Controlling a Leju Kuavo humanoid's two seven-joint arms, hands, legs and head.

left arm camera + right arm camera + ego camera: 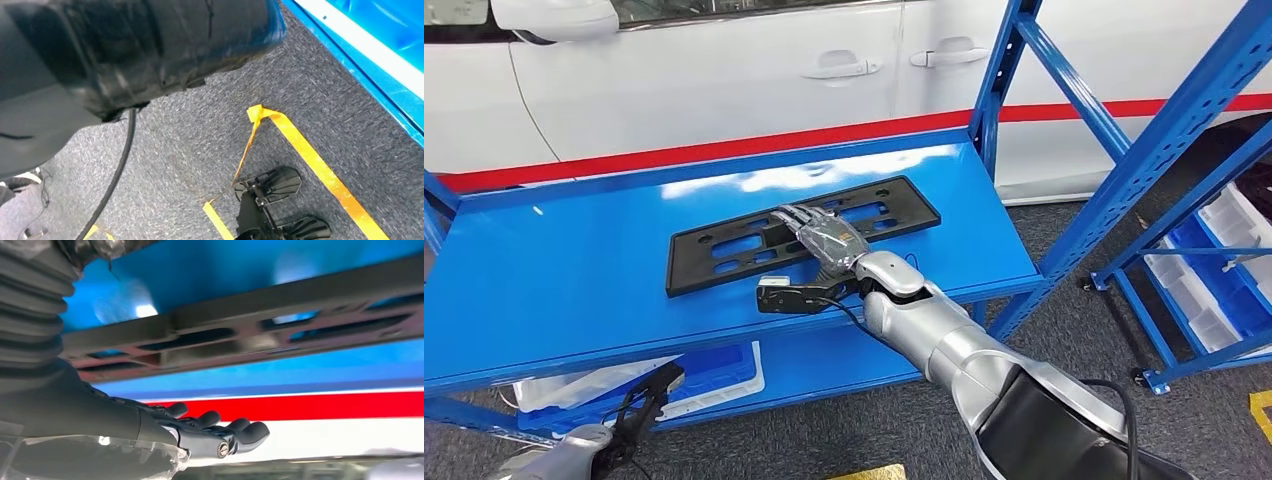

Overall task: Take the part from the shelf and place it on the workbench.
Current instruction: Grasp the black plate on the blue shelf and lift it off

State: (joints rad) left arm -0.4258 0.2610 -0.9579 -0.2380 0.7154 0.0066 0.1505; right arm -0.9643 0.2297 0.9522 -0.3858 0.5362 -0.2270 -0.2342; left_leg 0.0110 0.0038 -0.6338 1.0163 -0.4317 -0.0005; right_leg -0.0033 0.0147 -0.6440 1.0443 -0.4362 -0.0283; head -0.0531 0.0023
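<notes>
Silver right arm (pixel 944 340), dark fingers (pixel 240 432)

A blue metal shelf (pixel 574 270) carries 1 flat black slotted part (pixel 724 245) lying near the middle of its glossy top level, while white-and-blue bins (pixel 714 375) rest on the level below.

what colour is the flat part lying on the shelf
Black. The slotted flat part lies on the blue shelf, showing best in the head view.

A flat black plastic slotted plate (pixel 804 232) lies on the glossy blue metal shelf (pixel 574 270); behind, a white car (pixel 724 70) carries a red stripe (pixel 724 150).
</notes>
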